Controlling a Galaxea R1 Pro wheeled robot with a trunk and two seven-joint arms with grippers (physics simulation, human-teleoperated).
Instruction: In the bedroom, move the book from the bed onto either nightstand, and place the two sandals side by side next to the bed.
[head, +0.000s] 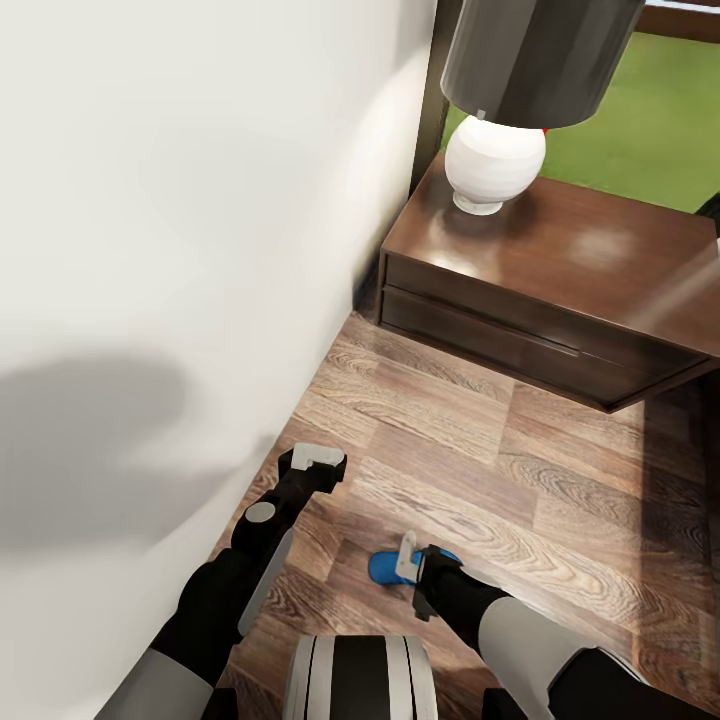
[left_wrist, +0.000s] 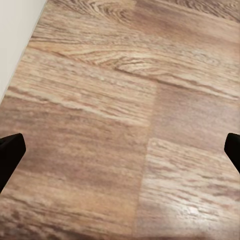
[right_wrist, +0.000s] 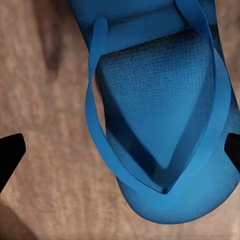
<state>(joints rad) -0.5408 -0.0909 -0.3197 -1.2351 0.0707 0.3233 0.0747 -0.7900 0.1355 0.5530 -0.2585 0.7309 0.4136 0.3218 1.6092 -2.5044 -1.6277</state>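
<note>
Right wrist view: right claw (right_wrist: 120, 150) spread apart over blue sandal (right_wrist: 165, 100); left claw (left_wrist: 120, 150) apart above floor (left_wrist: 100, 100)

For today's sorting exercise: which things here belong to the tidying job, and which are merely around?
Belong to the job:
- sandal, below the right claw
- nightstand
- bed

Merely around:
- lamp
- wooden floor

Both arms reach down, left gripper (head: 318, 462) and right gripper (head: 410, 562) fingers spread.
</note>
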